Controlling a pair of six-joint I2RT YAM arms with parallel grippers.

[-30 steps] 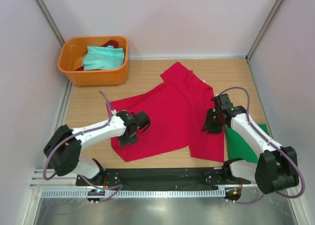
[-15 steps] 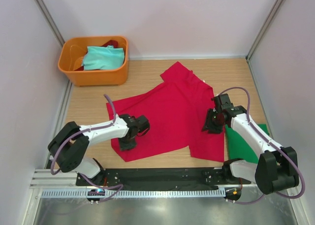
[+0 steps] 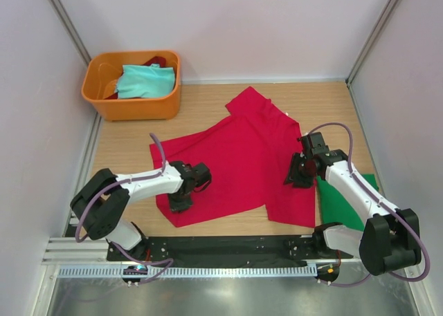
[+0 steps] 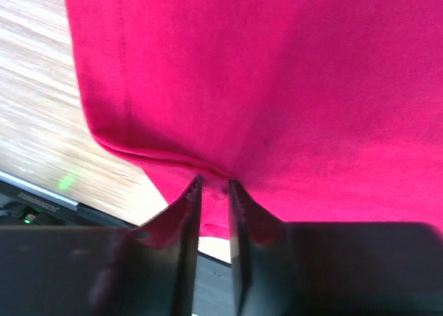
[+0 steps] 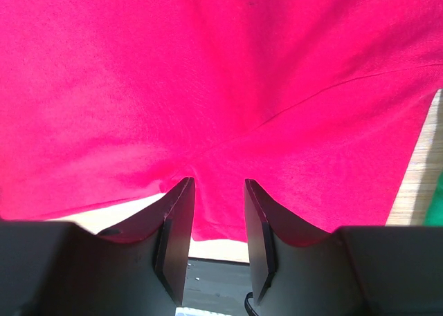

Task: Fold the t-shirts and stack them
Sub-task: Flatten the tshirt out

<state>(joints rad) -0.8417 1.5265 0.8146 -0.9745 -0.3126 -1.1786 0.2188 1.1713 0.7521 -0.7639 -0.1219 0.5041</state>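
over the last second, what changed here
The left hand slid slightly toward the near edge, its arm folding lower, pinched shut on the red t-shirt. The right hand, the shirt's outline, the green cloth and the orange bin stayed put.

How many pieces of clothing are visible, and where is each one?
4: a red shirt spread out in the middle; a green one at the right, near the front; a teal one in the orange basket; a dark red piece behind it. More may hide underneath.
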